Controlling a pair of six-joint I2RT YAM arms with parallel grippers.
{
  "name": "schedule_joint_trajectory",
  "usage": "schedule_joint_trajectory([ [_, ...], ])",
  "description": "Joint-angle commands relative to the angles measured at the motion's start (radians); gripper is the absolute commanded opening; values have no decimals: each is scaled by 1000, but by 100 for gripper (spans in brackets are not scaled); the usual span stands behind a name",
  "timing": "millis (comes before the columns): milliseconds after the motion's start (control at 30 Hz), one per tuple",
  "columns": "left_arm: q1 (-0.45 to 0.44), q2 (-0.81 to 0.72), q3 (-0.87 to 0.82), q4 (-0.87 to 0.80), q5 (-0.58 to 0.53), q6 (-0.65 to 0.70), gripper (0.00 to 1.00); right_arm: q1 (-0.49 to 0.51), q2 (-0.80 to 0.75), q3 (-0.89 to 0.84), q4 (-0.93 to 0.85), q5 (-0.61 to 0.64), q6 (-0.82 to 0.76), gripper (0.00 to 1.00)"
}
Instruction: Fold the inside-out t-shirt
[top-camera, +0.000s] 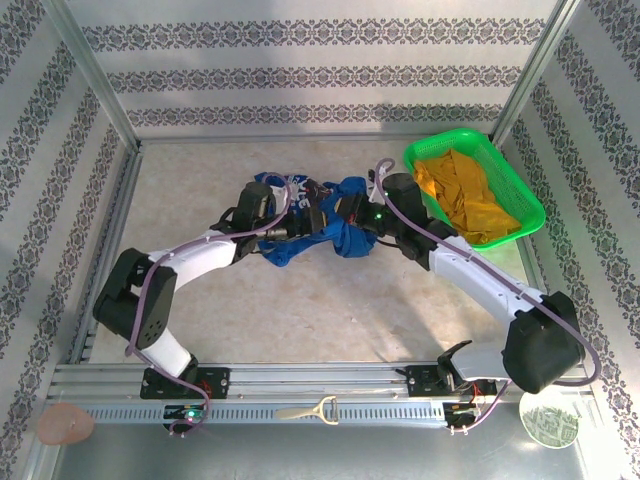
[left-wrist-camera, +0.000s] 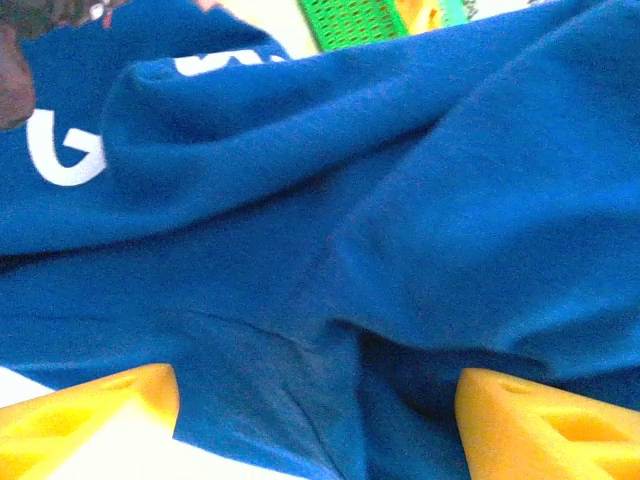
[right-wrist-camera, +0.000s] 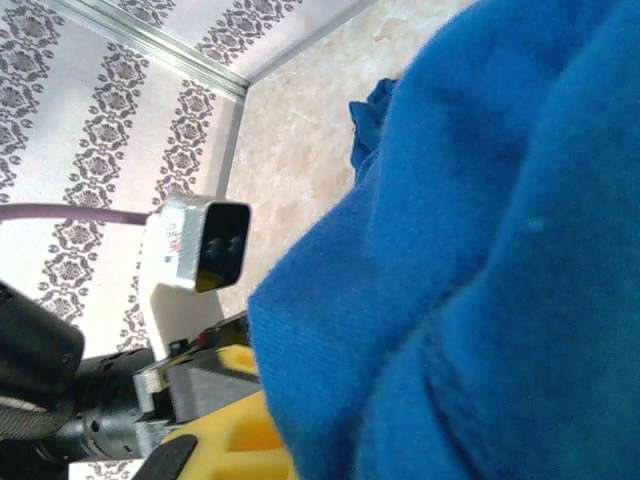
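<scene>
The royal-blue inside-out t-shirt (top-camera: 343, 240) is bunched in a heap at the middle of the table, between my two grippers. White lettering (left-wrist-camera: 65, 160) shows on one fold. My left gripper (top-camera: 300, 222) reaches into the heap from the left. In the left wrist view its yellow fingers (left-wrist-camera: 100, 410) stand wide apart, open, with blue cloth (left-wrist-camera: 380, 200) lying across the gap. My right gripper (top-camera: 362, 215) meets the heap from the right. Blue cloth (right-wrist-camera: 480, 250) drapes over it, and one yellow finger (right-wrist-camera: 220, 445) shows at the bottom edge, left of centre, so it looks shut on the shirt.
A green basket (top-camera: 412, 157) holding a mustard-yellow garment (top-camera: 470, 195) stands at the back right, close behind my right arm. Patterned walls with metal posts enclose the table. The left arm's wrist camera (right-wrist-camera: 200, 240) is very near my right gripper.
</scene>
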Motion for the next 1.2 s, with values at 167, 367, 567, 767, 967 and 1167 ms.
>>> schedule_joint_trajectory([
  [167,13,7,26,94,9,-30,74,3,-52,-11,-2,16,-3,0],
  [367,12,101,75,107,22,-17,74,-1,-44,-5,0,-12,0,0],
  [567,0,215,158,182,100,-68,76,-1,-48,-30,12,-12,6,0],
  [767,8,258,161,423,166,-231,28,-51,-52,-100,59,-11,14,0],
  [967,80,179,72,736,207,-471,0,-98,-7,-190,119,45,17,0],
  [1167,98,175,52,1024,243,-695,0,-101,119,-161,123,25,-30,54],
])
